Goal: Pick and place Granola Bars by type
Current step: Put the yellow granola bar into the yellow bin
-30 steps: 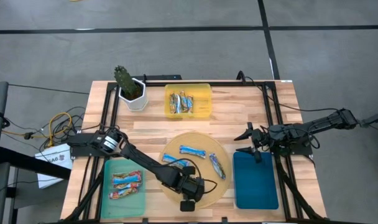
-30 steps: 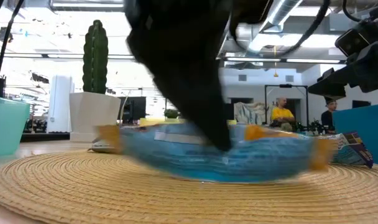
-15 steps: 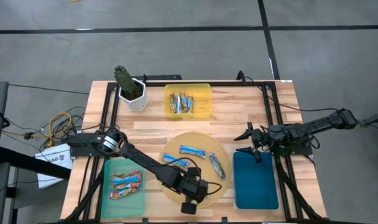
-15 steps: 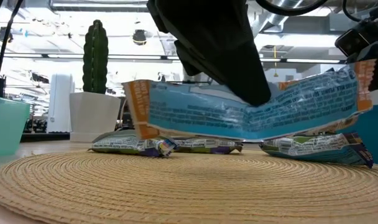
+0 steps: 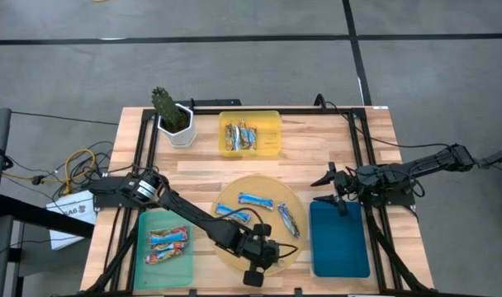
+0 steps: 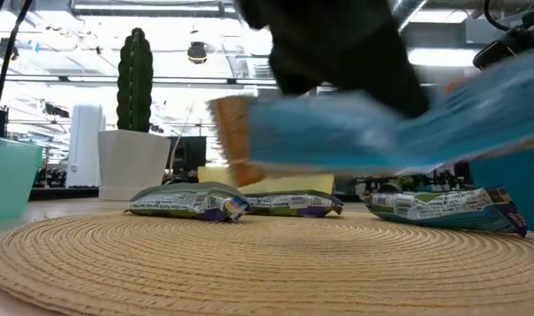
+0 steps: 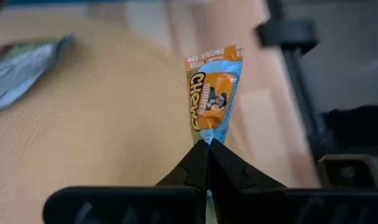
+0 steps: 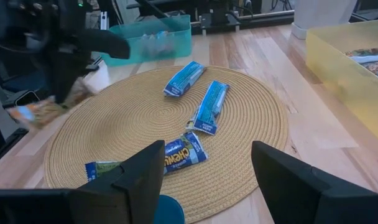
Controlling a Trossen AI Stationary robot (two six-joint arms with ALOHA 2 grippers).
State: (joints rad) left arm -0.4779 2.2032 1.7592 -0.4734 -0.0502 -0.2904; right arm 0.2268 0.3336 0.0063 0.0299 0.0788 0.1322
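While a blue-and-orange granola bar (image 7: 212, 87) is being pinched around its middle in the left gripper (image 7: 207, 144) above the woven mat's (image 5: 226, 257) near edge, the teal tray (image 5: 141, 227) is being left beyond the mat's left edge; the right gripper (image 8: 204, 180) is being kept spread.

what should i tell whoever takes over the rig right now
Left gripper: shut on a blue-and-orange bar, lifted above the round woven mat near its front edge.
Right gripper: open, empty, waiting behind the blue tray.
Done: some bars lie in the yellow tray, three in the teal tray.
Left: place the held bar; three bars remain on the mat; the blue tray holds nothing.
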